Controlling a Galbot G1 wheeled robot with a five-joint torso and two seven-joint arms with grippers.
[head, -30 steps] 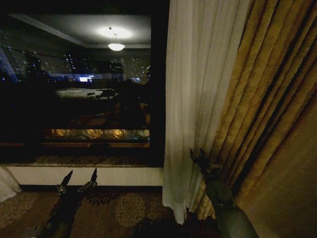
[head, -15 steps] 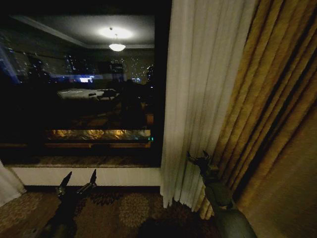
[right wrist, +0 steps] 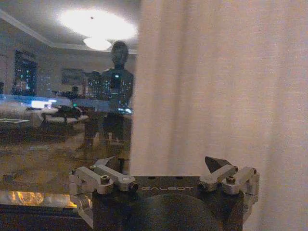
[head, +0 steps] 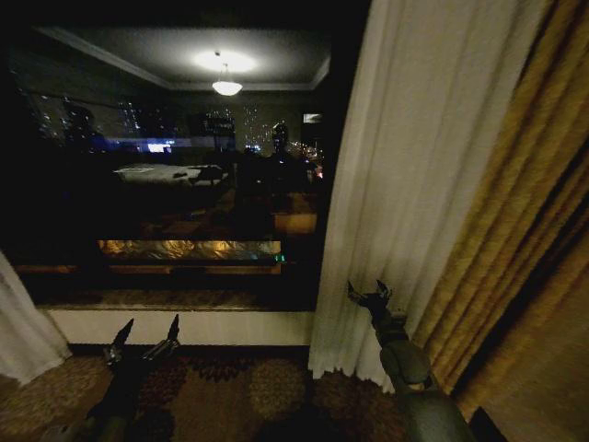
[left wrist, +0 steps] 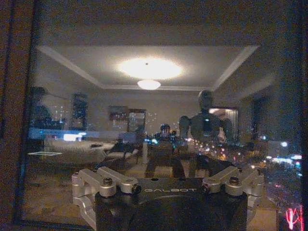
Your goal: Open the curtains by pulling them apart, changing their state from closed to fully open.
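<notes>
Curtains (head: pixel 405 184) gathered right, another at left edge | left gripper (head: pixel 144 333) open | right gripper (right wrist: pixel 163 168) open, fabric ahead.

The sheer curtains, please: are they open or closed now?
Open: the right sheer panel hangs bunched beside the golden drape, another at far left, the dark window bare between.

Sheer off-white curtains (head: pixel 405 184), floor-length and vertically pleated, drawn apart from the dark window (head: pixel 175 166) before me. The larger panel hangs at the window's right edge, gathered against the golden drape (head: pixel 525 239); a second panel's lower edge (head: pixel 23 331) shows at the window's left.
</notes>
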